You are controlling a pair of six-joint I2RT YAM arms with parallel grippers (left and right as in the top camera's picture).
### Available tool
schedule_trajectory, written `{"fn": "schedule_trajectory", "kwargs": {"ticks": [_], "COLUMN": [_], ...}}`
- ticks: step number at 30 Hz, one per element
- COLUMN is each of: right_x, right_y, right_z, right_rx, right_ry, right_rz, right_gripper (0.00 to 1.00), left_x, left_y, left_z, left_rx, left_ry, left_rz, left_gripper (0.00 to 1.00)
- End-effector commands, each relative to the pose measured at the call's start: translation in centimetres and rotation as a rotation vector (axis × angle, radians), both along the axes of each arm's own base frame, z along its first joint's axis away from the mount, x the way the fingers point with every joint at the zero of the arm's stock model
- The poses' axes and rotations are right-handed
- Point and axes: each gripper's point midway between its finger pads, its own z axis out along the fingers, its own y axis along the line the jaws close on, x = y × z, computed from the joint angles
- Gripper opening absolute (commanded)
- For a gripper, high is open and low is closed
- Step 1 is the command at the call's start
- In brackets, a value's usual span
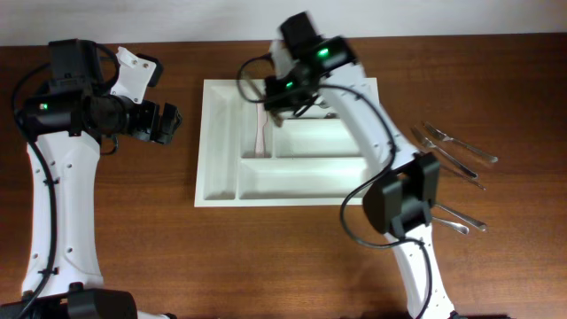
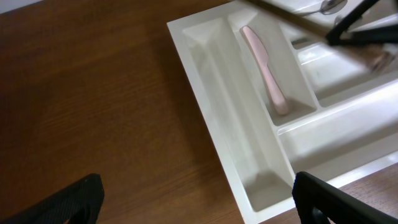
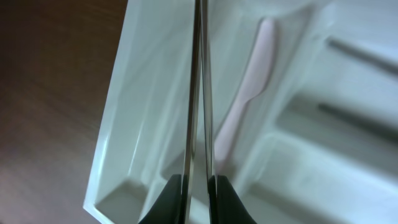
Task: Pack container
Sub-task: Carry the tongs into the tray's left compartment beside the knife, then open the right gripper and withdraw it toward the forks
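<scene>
White and rectangular, the container (image 1: 221,190) is seen lying flat on the brown wooden table (image 1: 133,239), midway between the two arms; in the overhead view its long axis runs left to right; the two narrow compartments stand crosswise at its left end, and the three long ones are stacked to their right, following the long axis.

A pink utensil (image 1: 260,133) is laid lengthwise in the inner narrow compartment, across the container's long axis; the outer narrow compartment beside it is seen bare in the left wrist view.

The right gripper (image 3: 199,200) is held over the far edge of the container, above the narrow compartments; its fingers (image 3: 224,199) are pressed together on a pair of thin sticks, side by side and pointing straight out from the fingertips along the narrow compartments. The right arm (image 1: 368,124) is stretched across the container's right part, so that parts of the long compartments are hidden from above; dark blurred shapes are seen in them from the right wrist, but their kind cannot be told.

The left gripper (image 2: 199,211) is held over the table just beside the container's left end, its fingers spread wide with nothing between them.

Loose cutlery (image 1: 456,152) is scattered on the table to the right, well apart from the container.
</scene>
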Motion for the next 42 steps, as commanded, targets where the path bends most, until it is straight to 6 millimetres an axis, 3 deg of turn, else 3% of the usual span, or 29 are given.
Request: {"fn": "schedule_trajectory", "kwargs": {"ticks": [1, 12, 22, 24, 25, 27, 30, 35, 40, 42], "right_x": [-0.2, -4.4, -6.6, -6.7, -6.7, -6.7, -6.3, -4.3, -1.2, 0.3], "right_y": [0.2, 5.5, 7.7, 7.8, 7.9, 7.8, 7.2, 3.8, -2.1, -5.4], "right_z": [1.8, 0.2, -0.1, -0.1, 0.0, 0.0, 0.7, 3.2, 6.7, 8.1], "right_rx": [-0.061, -0.071, -0.095, -0.095, -0.094, -0.092, -0.085, -0.07, -0.039, -0.035], "right_ry": [-0.024, 0.034, 0.034, 0.034, 0.035, 0.036, 0.029, 0.012, -0.025, -0.059], "right_rz": [-0.171, -0.12, -0.103, -0.1, -0.099, -0.099, -0.11, -0.182, -0.307, -0.349], "right_gripper": [0.04, 0.04, 0.04, 0.52, 0.63, 0.7, 0.73, 0.72, 0.71, 0.71], "left_x": [-0.4, -0.4, -0.4, -0.4, -0.4, -0.4, -0.4, -0.4, -0.4, -0.4], "left_y": [-0.2, -0.2, -0.2, -0.2, -0.2, -0.2, -0.2, -0.2, -0.2, -0.2], "left_z": [1.2, 1.2, 1.2, 1.2, 1.2, 1.2, 1.2, 1.2, 1.2, 1.2], "left_rx": [0.002, 0.002, 0.002, 0.002, 0.002, 0.002, 0.002, 0.002, 0.002, 0.002], "left_ry": [-0.036, -0.036, -0.036, -0.036, -0.036, -0.036, -0.036, -0.036, -0.036, -0.036], "left_rz": [-0.016, -0.016, -0.016, -0.016, -0.016, -0.016, -0.016, -0.017, -0.016, -0.016], "left_gripper": [0.99, 0.99, 0.99, 0.99, 0.99, 0.99, 0.99, 0.99, 0.99, 0.99]}}
